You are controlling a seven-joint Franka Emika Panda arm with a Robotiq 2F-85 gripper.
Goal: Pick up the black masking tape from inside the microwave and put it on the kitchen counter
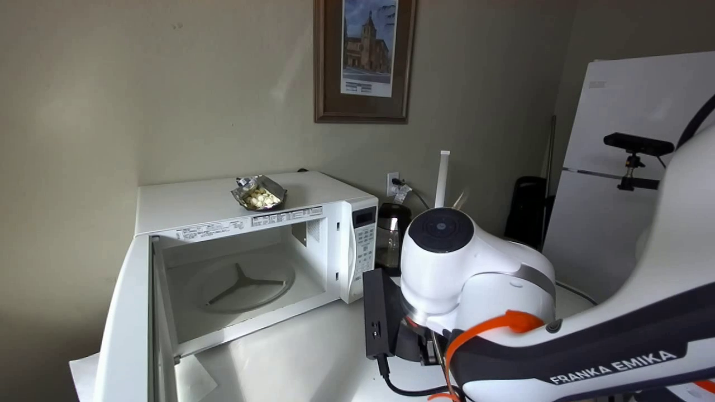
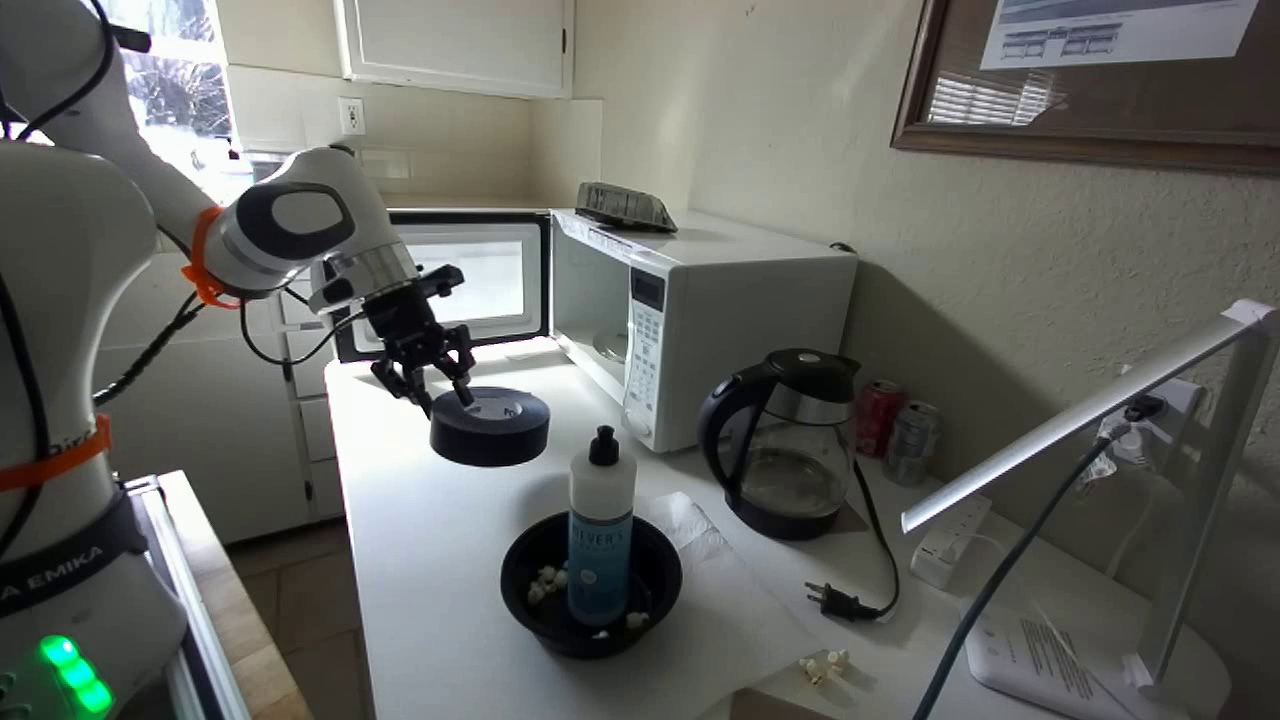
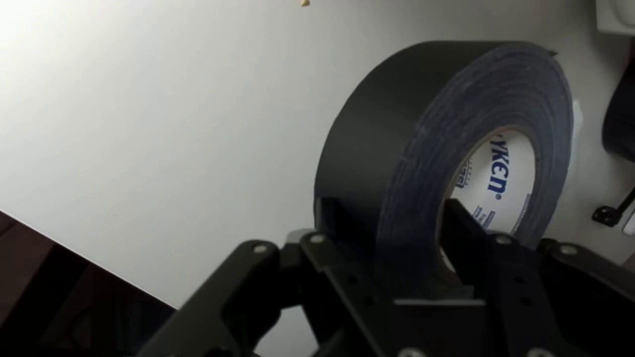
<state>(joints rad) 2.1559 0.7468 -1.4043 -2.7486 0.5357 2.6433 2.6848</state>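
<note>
The black masking tape (image 2: 490,447) is a thick black roll with a white printed core. My gripper (image 2: 450,402) is shut on its near edge and seems to hold it just above the kitchen counter (image 2: 410,560). In the wrist view my gripper (image 3: 388,210) has one finger on the outer side of the tape (image 3: 377,134) and the other inside its hole. The white microwave (image 1: 335,190) stands with its door (image 1: 125,329) open; a ring with a three-armed support shows inside. In that exterior view the arm and wrist camera hide the tape and fingers.
A black round dish (image 2: 530,625) with a blue-labelled bottle (image 2: 600,560) and popcorn stands near the tape. A glass coffee pot (image 2: 790,480), cans (image 2: 880,415) and a lamp (image 2: 1080,415) are farther right. A foil tray (image 1: 260,195) lies on the microwave.
</note>
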